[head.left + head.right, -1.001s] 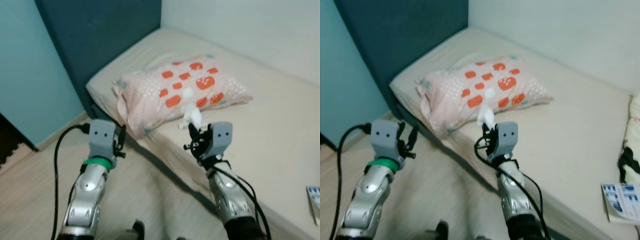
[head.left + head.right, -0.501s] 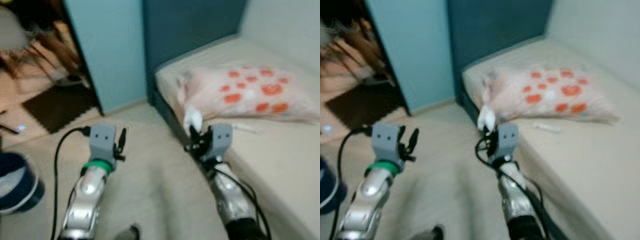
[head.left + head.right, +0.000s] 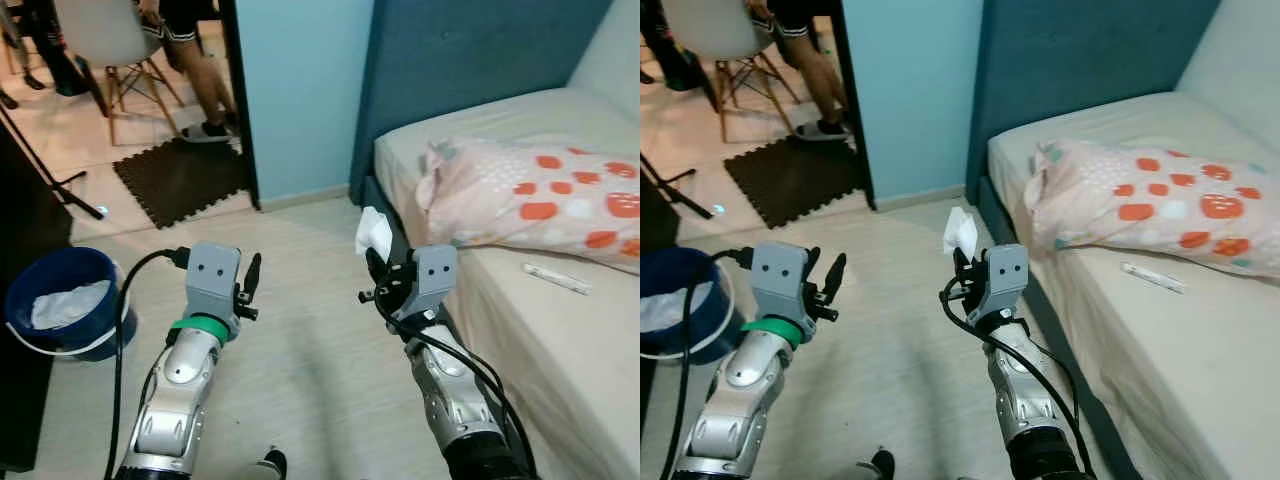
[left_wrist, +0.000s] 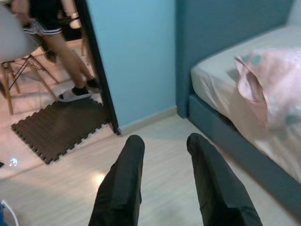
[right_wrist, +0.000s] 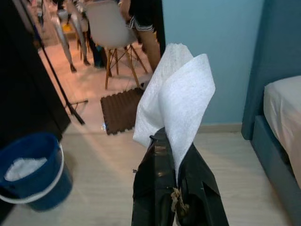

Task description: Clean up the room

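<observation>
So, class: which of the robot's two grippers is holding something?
The right gripper: its fingers are shut on a white tissue held up near the bed. The left gripper is open, with nothing between its fingers.

The light wood floor (image 3: 320, 300) is holding a blue bucket (image 3: 60, 310) with white stuff inside and a dark foam mat (image 3: 180, 180) by the doorway. The bed (image 3: 1160, 340) is carrying a pink pillow (image 3: 1140, 200) with orange spots and a small white stick (image 3: 1153, 277) just beside it.
</observation>
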